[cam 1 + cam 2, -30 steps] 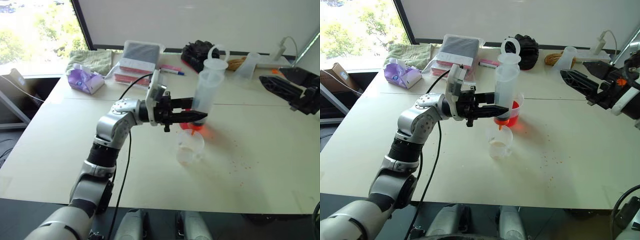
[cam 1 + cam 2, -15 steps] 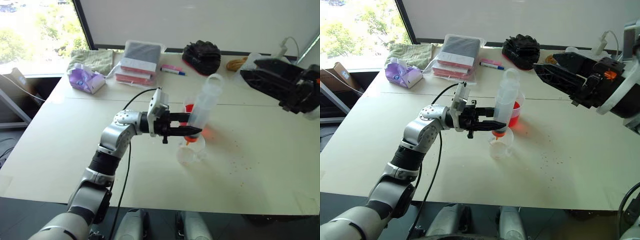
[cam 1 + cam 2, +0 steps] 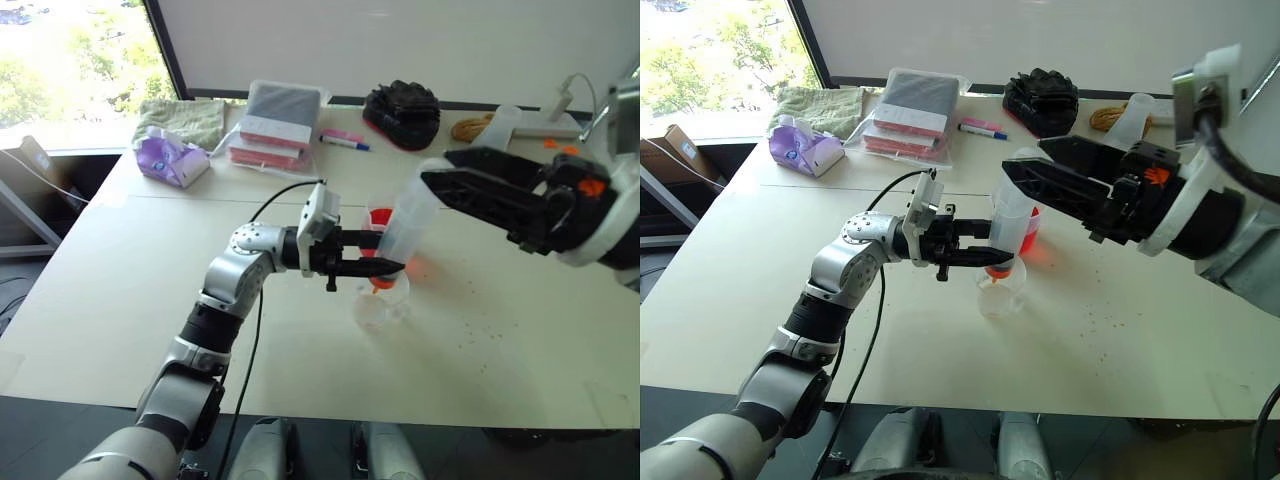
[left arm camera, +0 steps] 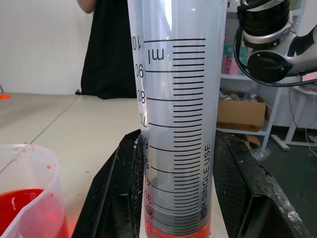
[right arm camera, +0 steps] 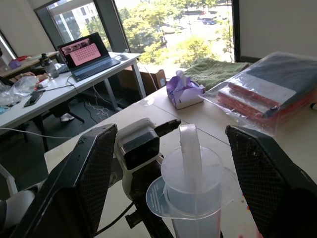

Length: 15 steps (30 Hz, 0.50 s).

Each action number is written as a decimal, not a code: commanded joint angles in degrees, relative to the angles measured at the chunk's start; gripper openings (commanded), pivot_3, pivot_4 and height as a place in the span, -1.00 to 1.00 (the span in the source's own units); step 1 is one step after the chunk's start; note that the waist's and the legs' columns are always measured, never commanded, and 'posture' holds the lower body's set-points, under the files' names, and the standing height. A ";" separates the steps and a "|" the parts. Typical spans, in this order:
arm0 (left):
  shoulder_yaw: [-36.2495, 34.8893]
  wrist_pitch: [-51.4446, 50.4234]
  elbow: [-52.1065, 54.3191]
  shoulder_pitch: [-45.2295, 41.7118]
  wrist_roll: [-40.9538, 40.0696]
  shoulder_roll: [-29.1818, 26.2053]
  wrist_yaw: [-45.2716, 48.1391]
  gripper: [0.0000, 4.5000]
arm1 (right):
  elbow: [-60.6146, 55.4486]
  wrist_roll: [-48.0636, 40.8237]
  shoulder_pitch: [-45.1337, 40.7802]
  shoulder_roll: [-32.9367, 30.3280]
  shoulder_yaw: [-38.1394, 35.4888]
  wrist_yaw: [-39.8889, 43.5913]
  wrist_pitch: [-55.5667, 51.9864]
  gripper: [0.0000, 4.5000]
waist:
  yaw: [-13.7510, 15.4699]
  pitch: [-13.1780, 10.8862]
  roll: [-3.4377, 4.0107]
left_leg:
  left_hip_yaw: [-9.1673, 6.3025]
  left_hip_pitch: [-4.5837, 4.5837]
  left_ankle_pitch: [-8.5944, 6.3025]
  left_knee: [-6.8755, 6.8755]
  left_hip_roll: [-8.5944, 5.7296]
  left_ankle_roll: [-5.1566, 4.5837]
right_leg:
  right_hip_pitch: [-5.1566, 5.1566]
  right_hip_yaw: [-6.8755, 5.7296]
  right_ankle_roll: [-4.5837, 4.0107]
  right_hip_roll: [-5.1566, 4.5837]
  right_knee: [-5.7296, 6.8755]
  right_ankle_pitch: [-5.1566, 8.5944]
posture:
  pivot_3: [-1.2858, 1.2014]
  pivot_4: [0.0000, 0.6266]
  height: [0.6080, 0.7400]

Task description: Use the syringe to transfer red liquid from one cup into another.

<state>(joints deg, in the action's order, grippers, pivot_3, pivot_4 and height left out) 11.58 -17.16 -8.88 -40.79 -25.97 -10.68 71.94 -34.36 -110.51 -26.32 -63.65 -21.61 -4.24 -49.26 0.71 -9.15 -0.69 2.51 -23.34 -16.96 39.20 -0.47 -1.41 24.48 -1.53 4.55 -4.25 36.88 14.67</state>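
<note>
The syringe [image 3: 405, 215] stands tilted, and my left gripper [image 3: 385, 267] is shut on the lower part of its barrel. Its orange tip [image 3: 380, 283] hangs at the rim of the smaller clear cup [image 3: 378, 308]. A thin layer of red liquid [image 4: 178, 231] sits below the dark seal. The wider cup [image 4: 27, 203], behind it, holds red liquid [image 3: 378, 216]. My right gripper [image 3: 432, 185] is open. Its fingers [image 5: 94, 173] flank the plunger top [image 5: 190, 144] without touching it.
A pink-capped marker [image 3: 345, 140], a bagged stack of books [image 3: 275, 125], a purple tissue pack [image 3: 170, 158] and a green towel [image 3: 185, 120] lie at the back. A black bundle [image 3: 400, 105] and a clear funnel [image 3: 500, 125] are back right. Red droplets [image 3: 480, 330] speckle the table.
My right gripper has swung in from the right until its open fingers flank the plunger top. The left gripper has sunk a little, bringing the syringe tip down to the smaller cup.
</note>
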 commanded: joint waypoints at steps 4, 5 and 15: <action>-0.30 0.68 1.18 -0.44 -0.31 0.51 -0.71 -0.35 | -0.22 1.91 -2.00 0.33 3.02 -1.13 3.65 0.62 | 0.03 0.00 0.00 | 0.00 0.00 0.00 0.00 0.00 0.00 | 0.00 0.00 0.00 0.00 -0.01 0.00 | 0.03 -0.52 1.00; -0.25 0.70 1.20 -0.39 -0.27 0.59 -0.83 -0.35 | -0.10 2.30 -2.20 0.44 3.52 -1.10 3.84 0.62 | 0.03 0.00 0.00 | -0.01 -0.01 0.00 0.00 0.00 0.00 | 0.00 0.00 0.00 0.00 -0.02 0.00 | 0.03 -0.52 1.00; 0.08 0.56 1.76 0.03 -0.29 0.64 -1.35 -0.35 | 0.79 3.10 -4.00 0.96 5.98 -1.09 4.68 -0.72 | 0.01 0.00 0.00 | -0.01 -0.01 0.00 0.00 0.00 0.00 | 0.00 -0.01 -0.01 -0.02 -0.04 0.01 | 0.03 -0.52 1.00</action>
<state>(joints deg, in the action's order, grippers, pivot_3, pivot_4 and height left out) 11.67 -17.05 -8.67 -40.73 -25.95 -10.49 70.89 -32.65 -106.12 -28.70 -63.25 -15.03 -5.83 -45.88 0.73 -9.14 -0.69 2.50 -23.35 -16.96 39.20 -0.46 -1.42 24.48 -1.54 4.55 -4.27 36.85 14.67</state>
